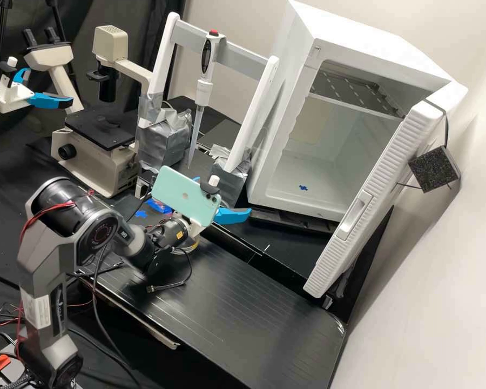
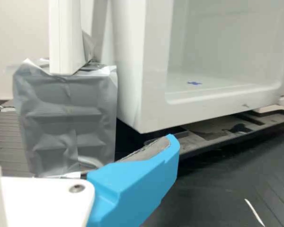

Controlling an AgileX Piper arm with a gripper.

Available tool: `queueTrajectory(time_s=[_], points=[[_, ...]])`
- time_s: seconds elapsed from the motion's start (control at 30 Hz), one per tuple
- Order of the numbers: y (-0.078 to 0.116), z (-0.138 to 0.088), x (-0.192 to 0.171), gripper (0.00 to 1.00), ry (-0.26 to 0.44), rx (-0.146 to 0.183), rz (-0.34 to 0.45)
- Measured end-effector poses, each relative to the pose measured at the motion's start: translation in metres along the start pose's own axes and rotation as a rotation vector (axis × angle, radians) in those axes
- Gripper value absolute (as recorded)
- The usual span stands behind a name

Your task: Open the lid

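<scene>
My gripper (image 1: 223,195) is in the high view behind the mint phone, left of the white cabinet (image 1: 258,183) and low over the bench. Its two blue fingers stand apart with nothing seen between them; the phone partly hides one. In the wrist view one blue finger of the gripper (image 2: 137,182) lies before the cabinet's lower front corner (image 2: 149,113), with no contact that I can make out. The cabinet's ribbed white door (image 1: 375,200) stands wide open in the high view, swung out on the right, with a recessed handle (image 1: 355,215) on its outer face.
A pipette (image 1: 202,92) hangs on a white stand whose foot is wrapped in grey tape (image 2: 66,118). A microscope (image 1: 100,146) stands at the back left. A round item (image 1: 188,247) lies behind the wrist. A second arm's gripper (image 1: 48,86) is at upper left.
</scene>
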State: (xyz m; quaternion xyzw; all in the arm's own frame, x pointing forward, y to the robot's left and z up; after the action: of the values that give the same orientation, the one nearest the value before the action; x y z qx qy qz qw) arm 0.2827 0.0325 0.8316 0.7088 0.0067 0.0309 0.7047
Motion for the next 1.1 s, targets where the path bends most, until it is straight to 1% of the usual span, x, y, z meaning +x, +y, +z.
queueTrajectory(time_s=[0.2, 0.37, 0.5, 0.57, 0.63, 0.7, 0.77, 0.83, 1.0, 1.03, 1.1], points=[[0.007, 0.001, -0.042, 1.0, 0.071, 0.029, 0.063], [0.005, 0.0, -0.084, 1.0, 0.095, 0.013, 0.063], [-0.001, -0.001, -0.11, 1.0, 0.109, -0.01, 0.045], [-0.002, -0.002, -0.114, 1.0, 0.133, -0.033, 0.028], [-0.001, -0.001, -0.116, 1.0, 0.15, -0.046, 0.007], [-0.002, 0.001, -0.116, 1.0, 0.152, -0.055, -0.023], [-0.004, 0.005, -0.115, 1.0, 0.14, -0.055, -0.048], [-0.006, 0.01, -0.114, 1.0, 0.123, -0.048, -0.076], [-0.009, 0.022, -0.113, 1.0, 0.079, -0.058, -0.13], [-0.009, 0.023, -0.113, 1.0, 0.082, -0.062, -0.132], [-0.006, 0.026, -0.115, 1.0, 0.089, -0.057, -0.137]])
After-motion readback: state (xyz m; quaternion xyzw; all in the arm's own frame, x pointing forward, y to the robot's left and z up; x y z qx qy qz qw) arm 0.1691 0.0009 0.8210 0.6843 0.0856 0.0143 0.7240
